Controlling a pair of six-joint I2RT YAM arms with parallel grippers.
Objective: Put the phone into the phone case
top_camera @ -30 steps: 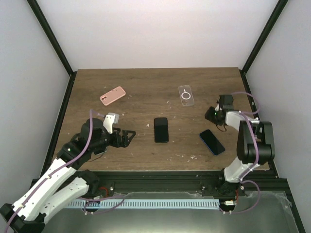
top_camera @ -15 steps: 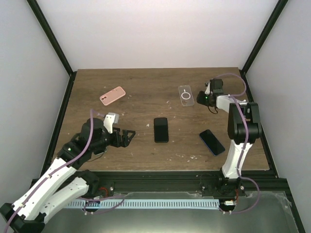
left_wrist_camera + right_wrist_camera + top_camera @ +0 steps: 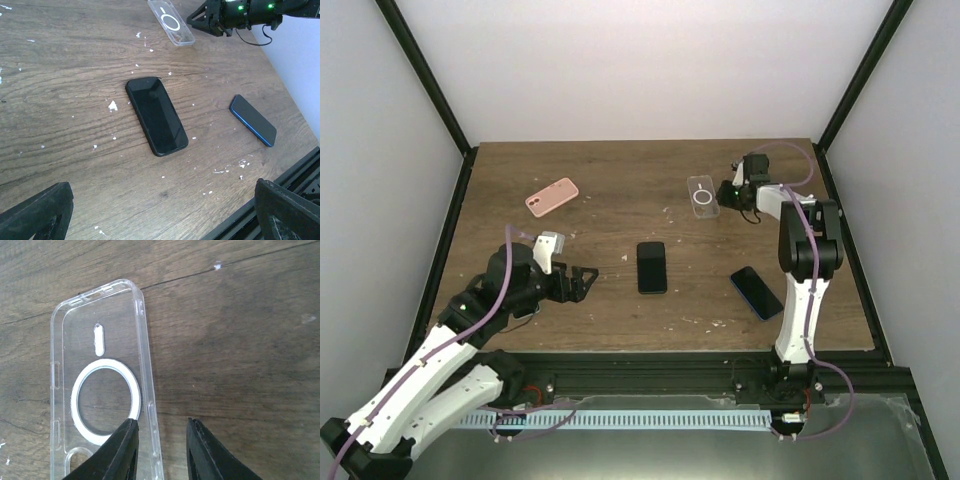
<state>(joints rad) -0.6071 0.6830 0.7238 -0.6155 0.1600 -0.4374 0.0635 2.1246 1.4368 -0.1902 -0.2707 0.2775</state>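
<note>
A clear phone case [image 3: 702, 196] with a white ring lies at the back right of the table, and shows in the left wrist view [image 3: 171, 22] and right wrist view [image 3: 100, 390]. A black phone [image 3: 652, 267] lies face up mid-table, seen in the left wrist view [image 3: 156, 115]. My right gripper [image 3: 724, 193] is open at the case's right edge. In its wrist view [image 3: 161, 425] one finger is over the case and the other over bare wood, with the rim between them. My left gripper [image 3: 582, 283] is open wide and empty, left of the black phone [image 3: 160, 210].
A blue-edged dark phone [image 3: 756, 292] lies at the right front, also in the left wrist view [image 3: 253, 120]. A pink phone case [image 3: 552, 197] lies at the back left. White crumbs are scattered on the wooden table [image 3: 620, 180]. A black frame rail runs along the near edge.
My right gripper has swung from the right side of the table back and left to the clear case's right edge. The left arm has not moved.
</note>
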